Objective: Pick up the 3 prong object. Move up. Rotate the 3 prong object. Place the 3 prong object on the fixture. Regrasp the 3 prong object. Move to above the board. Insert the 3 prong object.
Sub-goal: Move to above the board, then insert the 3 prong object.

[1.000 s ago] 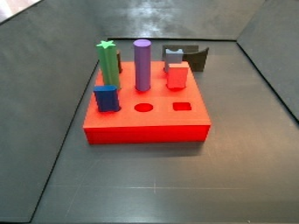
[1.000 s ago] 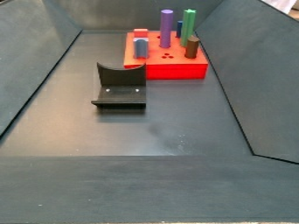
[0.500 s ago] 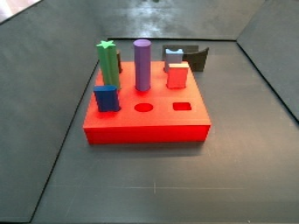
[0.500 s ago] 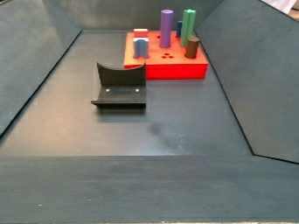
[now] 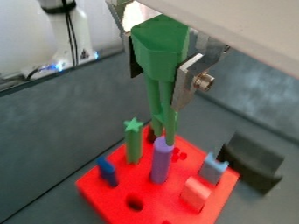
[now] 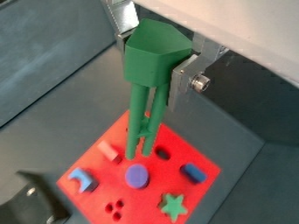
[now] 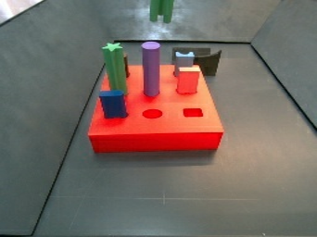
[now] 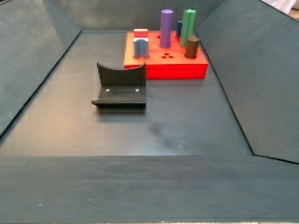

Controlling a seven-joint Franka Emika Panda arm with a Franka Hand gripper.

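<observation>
My gripper [image 5: 158, 66] [image 6: 152, 66] is shut on the 3 prong object [image 5: 156, 52] [image 6: 149, 61], a green piece with a wide lobed head and thin prongs pointing down. The silver fingers clamp the head from both sides. It hangs high above the board [image 5: 117, 197] [image 6: 176, 166], a red slab with pegs. In a side view only the prong ends [image 7: 161, 9] show at the upper edge, above the board [image 7: 155, 130]; the gripper itself is out of view there. The dark fixture [image 7: 205, 60] [image 8: 121, 86] [image 5: 251, 162] stands on the floor beside the board [image 8: 176, 68].
On the board stand a bright green star-topped post [image 7: 114, 65], a purple cylinder [image 7: 151, 69], a blue block [image 7: 113, 104], a pink block and a light blue notched block. A round hole [image 7: 152, 115] and a square hole [image 7: 194, 113] lie near its front. Dark sloping walls enclose the floor.
The green prong ends have come into sight at the upper edge of a side view. Board, pegs and fixture have not moved.
</observation>
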